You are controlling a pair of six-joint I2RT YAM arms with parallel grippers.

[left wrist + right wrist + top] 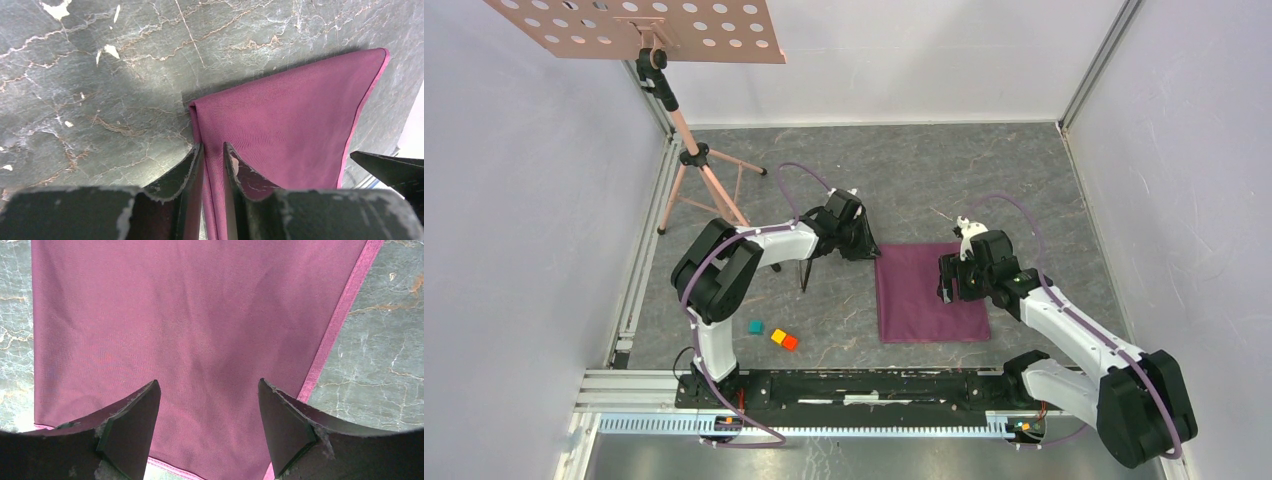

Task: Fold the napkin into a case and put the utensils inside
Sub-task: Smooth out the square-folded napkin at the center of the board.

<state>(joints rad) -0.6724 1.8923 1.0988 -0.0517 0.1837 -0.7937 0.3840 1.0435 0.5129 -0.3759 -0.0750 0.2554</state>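
The plum-purple napkin lies folded as a flat rectangle in the middle of the table. My left gripper is at its far left corner. In the left wrist view the napkin's folded edge runs up between the nearly closed fingers of that gripper, which are not pinching it. My right gripper hovers over the napkin's right half. Its fingers stand wide apart above the cloth with nothing between them. A slim dark utensil lies left of the napkin, partly under the left arm.
Small teal, yellow and orange blocks sit near the front left. A tripod stand with a perforated board rises at the back left. White walls enclose the table; a metal rail runs along the near edge.
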